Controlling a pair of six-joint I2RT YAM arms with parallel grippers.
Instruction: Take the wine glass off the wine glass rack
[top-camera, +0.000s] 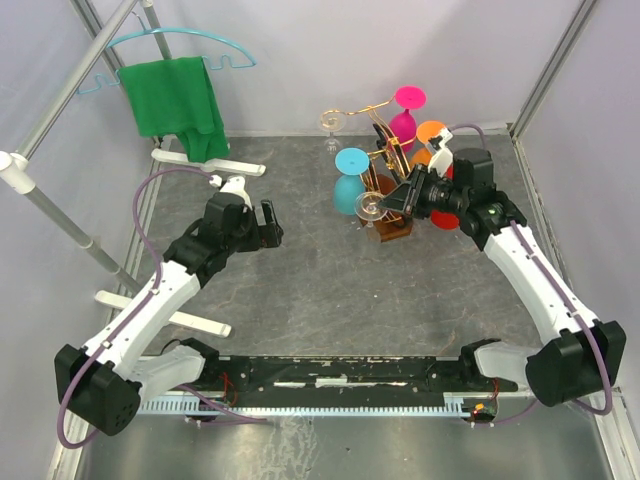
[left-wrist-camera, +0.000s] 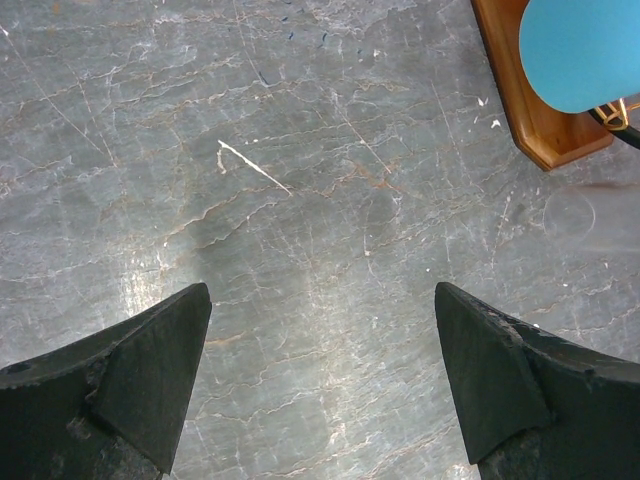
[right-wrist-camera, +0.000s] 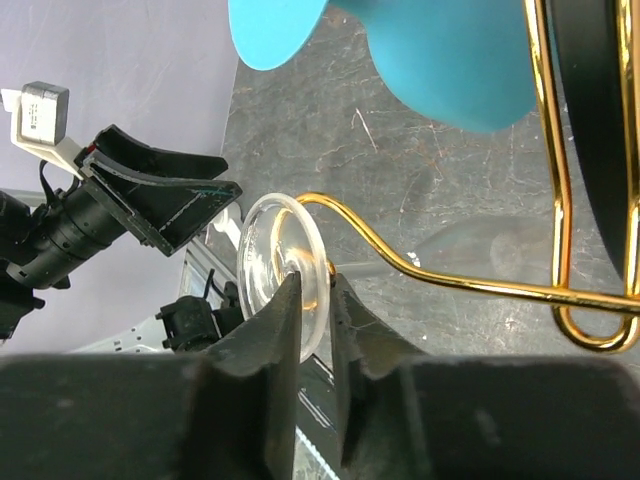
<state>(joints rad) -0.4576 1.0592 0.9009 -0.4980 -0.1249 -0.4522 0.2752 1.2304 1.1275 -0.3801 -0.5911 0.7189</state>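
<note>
The wine glass rack (top-camera: 388, 170) stands at the back right, with gold wire arms and a brown wooden base (top-camera: 393, 233). A clear wine glass (top-camera: 369, 206) hangs upside down on its near gold arm (right-wrist-camera: 450, 275), stem in the wire slot. My right gripper (top-camera: 387, 203) is shut on the edge of the glass's round clear foot (right-wrist-camera: 278, 265), one finger on each face; it also shows in the right wrist view (right-wrist-camera: 318, 290). My left gripper (top-camera: 272, 225) is open and empty over the bare table (left-wrist-camera: 322, 300), left of the rack.
Turquoise (top-camera: 350, 180), pink (top-camera: 405, 112), orange (top-camera: 430, 140) and red glasses hang on the rack, plus another clear one (top-camera: 331, 121) at the back. The turquoise glass (right-wrist-camera: 440, 50) hangs just left of my right gripper. A turquoise hanger with a green cloth (top-camera: 178, 100) hangs on a rail at back left.
</note>
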